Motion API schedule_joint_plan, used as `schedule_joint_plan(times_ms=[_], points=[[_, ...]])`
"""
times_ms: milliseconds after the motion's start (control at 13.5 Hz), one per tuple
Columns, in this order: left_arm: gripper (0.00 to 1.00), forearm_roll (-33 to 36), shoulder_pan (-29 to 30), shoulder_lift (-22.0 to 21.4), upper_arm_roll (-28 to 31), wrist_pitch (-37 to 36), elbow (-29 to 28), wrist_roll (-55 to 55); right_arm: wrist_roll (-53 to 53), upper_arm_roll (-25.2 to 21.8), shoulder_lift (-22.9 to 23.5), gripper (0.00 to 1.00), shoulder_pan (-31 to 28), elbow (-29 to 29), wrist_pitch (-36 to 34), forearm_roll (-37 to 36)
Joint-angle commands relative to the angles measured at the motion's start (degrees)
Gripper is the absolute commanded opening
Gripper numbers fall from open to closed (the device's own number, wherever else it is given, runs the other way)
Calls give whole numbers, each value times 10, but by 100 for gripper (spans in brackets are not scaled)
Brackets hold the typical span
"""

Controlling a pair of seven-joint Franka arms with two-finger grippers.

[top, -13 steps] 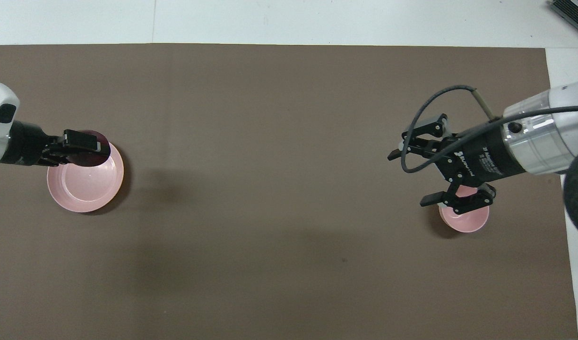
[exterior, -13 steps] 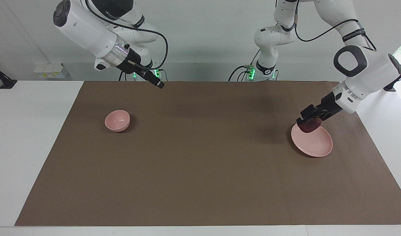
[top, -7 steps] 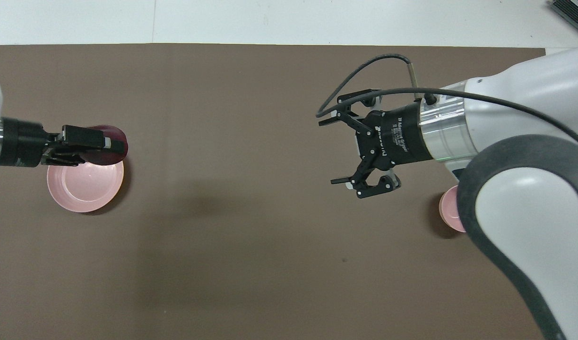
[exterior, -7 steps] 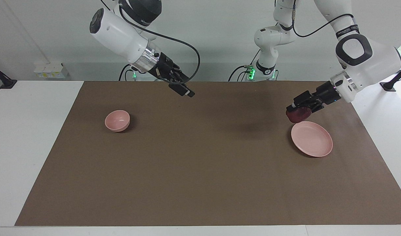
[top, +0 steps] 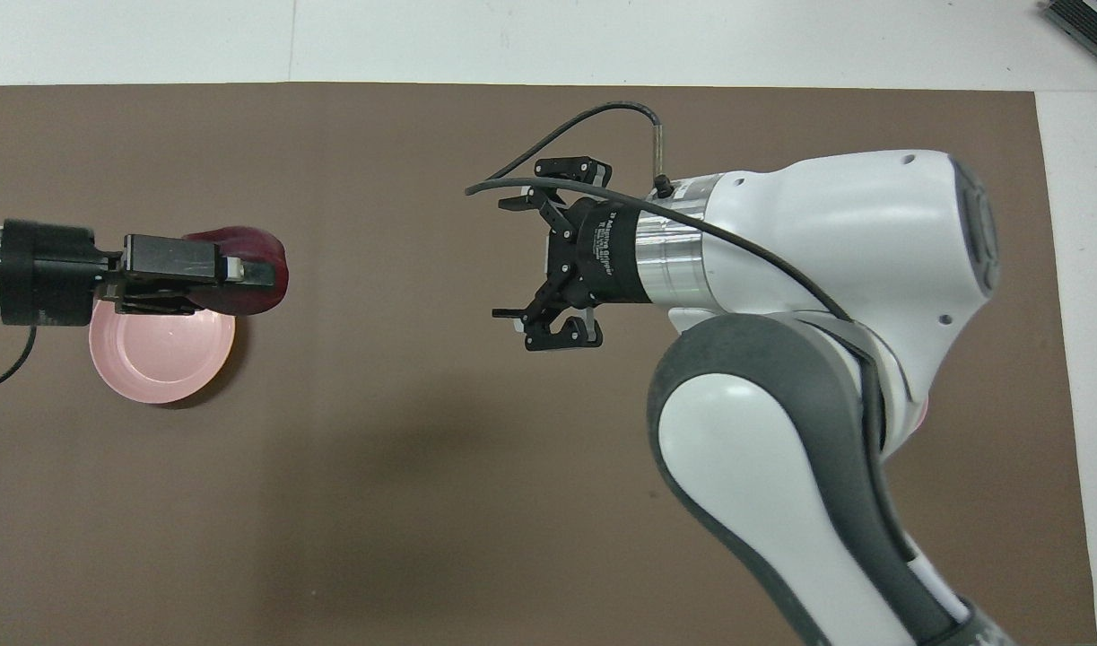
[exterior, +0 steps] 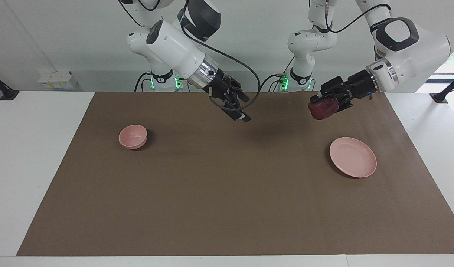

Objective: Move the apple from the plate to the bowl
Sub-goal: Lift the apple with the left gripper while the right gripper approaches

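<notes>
Facing view: left hand (exterior: 320,104), clamped on the apple (exterior: 322,109), has lifted it clear of the plate (exterior: 353,162); bowl (exterior: 133,136) empty at the counter's other end. Overhead view: right hand (top: 526,256), wide open, has swung toward mid-counter, likely for a handover.

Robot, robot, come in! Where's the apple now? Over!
Left claw shut on apple, up over the mat. Right claw open, empty, mid-table. Plate bare, bowl empty. Nothing in the way.
</notes>
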Motion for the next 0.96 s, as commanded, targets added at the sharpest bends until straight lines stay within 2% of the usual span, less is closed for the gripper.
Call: schedule_joint_plan(times_ms=[0, 148, 445, 890], points=[[0, -42, -5, -7, 4, -6, -8, -2, 66, -2, 7, 100, 39, 2, 50, 15], [0, -59, -10, -8, 4, -7, -9, -2, 114, -2, 2, 100, 59, -1, 47, 7], [0, -93, -20, -38, 6, -15, -38, 9, 142, -2, 1, 100, 63, -4, 10, 7], [0, -91, -69, -52, 8, -3, -65, 28, 78, -2, 1, 100, 74, -2, -44, 11]])
